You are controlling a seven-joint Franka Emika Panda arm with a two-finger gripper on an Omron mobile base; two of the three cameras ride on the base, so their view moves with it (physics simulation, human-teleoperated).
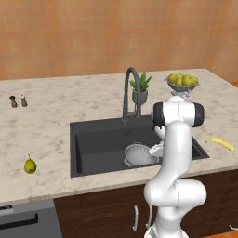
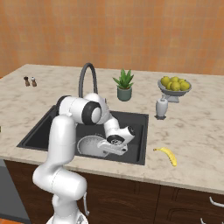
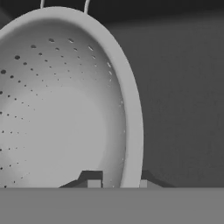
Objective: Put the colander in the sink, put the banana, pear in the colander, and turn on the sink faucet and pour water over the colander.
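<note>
The silver perforated colander (image 1: 138, 154) (image 2: 90, 145) sits low inside the dark sink (image 1: 93, 139) (image 2: 133, 122), toward its front right. My gripper (image 2: 112, 148) (image 3: 119, 183) is open over the colander (image 3: 57, 109), with one fingertip on either side of its rim. The tall gooseneck faucet (image 1: 130, 88) (image 2: 86, 76) stands behind the basin. On the counter right of the sink lies the yellow banana (image 1: 221, 143) (image 2: 167, 155). The yellow-green pear (image 1: 30, 165) rests on the counter left of the sink, near the front edge.
Behind the sink stands a potted plant (image 1: 141, 88) (image 2: 124, 85), with a footed fruit bowl (image 1: 182, 82) (image 2: 175, 87) to its right. A small white jar (image 2: 161, 107) stands by the sink's right rim. Two shakers (image 1: 18, 100) (image 2: 29, 81) sit at the far left.
</note>
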